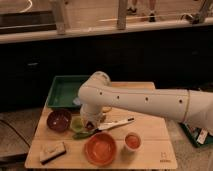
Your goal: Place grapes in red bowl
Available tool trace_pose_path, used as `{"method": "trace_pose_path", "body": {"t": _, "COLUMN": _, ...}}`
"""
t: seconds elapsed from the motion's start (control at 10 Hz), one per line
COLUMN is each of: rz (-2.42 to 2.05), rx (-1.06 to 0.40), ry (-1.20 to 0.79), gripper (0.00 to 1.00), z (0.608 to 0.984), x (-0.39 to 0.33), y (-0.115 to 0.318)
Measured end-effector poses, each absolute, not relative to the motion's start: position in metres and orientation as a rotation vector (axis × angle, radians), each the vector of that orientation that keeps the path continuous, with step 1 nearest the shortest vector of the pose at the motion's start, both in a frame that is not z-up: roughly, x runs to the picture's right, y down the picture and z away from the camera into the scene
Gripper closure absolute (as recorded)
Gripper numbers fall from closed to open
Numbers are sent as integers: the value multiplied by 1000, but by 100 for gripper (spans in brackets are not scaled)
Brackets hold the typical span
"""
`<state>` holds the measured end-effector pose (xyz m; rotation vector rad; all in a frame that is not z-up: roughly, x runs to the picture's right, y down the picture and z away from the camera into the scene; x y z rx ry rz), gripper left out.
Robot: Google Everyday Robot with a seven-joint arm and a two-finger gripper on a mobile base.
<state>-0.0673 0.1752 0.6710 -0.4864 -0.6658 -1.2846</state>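
The red bowl [100, 148], bright orange-red with a lighter inside, sits at the front middle of the wooden table [155, 150]. My gripper [90, 123] points down just behind and to the left of it, right of a small green dish [77, 125]. The white arm [140, 102] reaches in from the right and covers the table's middle. I cannot make out the grapes; they may be hidden under the gripper.
A dark maroon bowl [58, 120] stands at the left. A small white cup with orange inside [132, 141] is right of the red bowl. A long utensil [117, 123] lies mid-table. A green tray [64, 91] sits at the back left, a sponge block [52, 151] at the front left.
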Motion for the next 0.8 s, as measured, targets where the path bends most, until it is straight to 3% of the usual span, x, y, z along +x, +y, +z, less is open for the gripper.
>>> {"method": "trace_pose_path", "body": {"t": 0.8, "rz": -1225, "rx": -628, "ry": -752, "gripper": 99, "z": 657, "x": -20, "y": 226}}
